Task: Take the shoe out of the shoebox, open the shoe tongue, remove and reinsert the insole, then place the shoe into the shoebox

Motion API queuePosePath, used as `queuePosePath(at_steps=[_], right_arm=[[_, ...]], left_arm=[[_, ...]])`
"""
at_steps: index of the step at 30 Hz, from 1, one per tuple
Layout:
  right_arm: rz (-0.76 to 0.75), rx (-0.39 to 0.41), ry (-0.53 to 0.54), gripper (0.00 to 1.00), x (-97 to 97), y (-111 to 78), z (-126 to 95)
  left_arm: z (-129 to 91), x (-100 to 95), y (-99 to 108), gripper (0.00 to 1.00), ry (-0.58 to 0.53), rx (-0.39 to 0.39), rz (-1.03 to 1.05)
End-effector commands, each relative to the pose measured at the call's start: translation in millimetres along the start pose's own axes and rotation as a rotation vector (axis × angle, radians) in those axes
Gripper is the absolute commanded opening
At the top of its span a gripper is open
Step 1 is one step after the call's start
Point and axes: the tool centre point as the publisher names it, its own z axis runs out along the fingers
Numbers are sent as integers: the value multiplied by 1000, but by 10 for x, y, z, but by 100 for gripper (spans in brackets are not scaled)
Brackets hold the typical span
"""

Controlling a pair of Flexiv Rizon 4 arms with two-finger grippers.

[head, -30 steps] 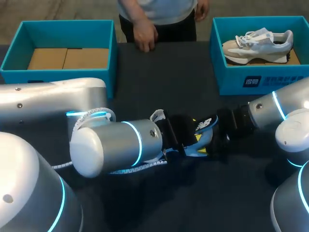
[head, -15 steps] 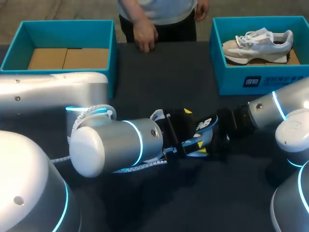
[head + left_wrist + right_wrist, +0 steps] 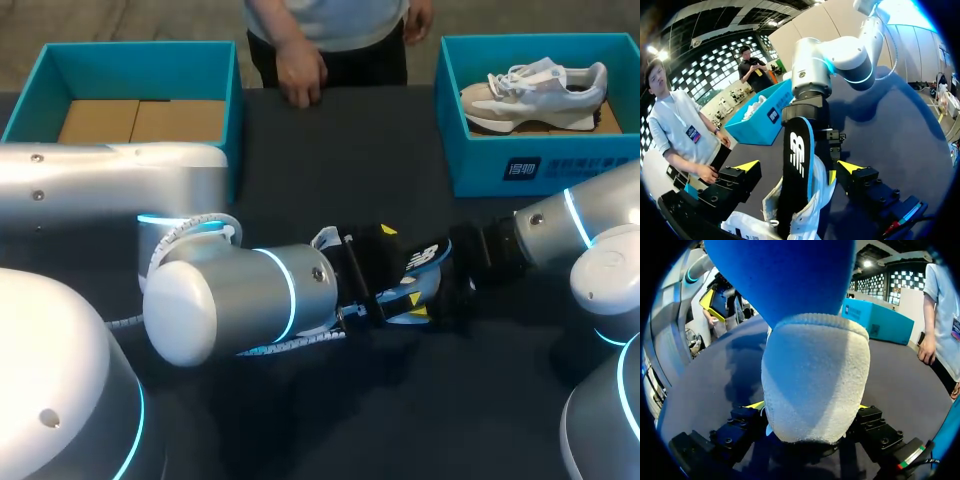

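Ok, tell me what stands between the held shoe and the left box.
Nothing on the table between the shoe and the left box; only my own left arm spans that stretch.

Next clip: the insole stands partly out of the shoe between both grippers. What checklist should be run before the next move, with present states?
1. Right gripper shut on the white fabric shoe: ok.
2. Left gripper open, fingers either side of the shoe, free to grasp: ok.
3. Black insole with a blue edge seated flat in the shoe: not ok, it rises out of the opening.
4. Person's hand at the dark table's far edge, apart from both arms: ok.
5. Empty teal shoebox on the left, open for the shoe: ok.
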Motion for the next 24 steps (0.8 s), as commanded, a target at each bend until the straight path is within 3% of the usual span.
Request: queuePosePath(at_steps=[1,15,17,21,23,24], right_arm=[[0,3,1,0,-4,-15,61],[0,3,1,0,-4,-15,61],[0,3,1,0,-4,-15,61],[0,3,1,0,-4,-15,61],[0,3,1,0,-4,-15,61],[0,3,1,0,-4,-15,61]], left_arm=[[-3,9,1,100,-1,0,0],[170,-58,102,100,-75,-13,48],[169,-70,93,84,-84,-4,47],[168,-98,89,79,-89,-10,40],[167,-104,87,59,-94,-16,46],[171,-108,89,60,-94,-20,46]])
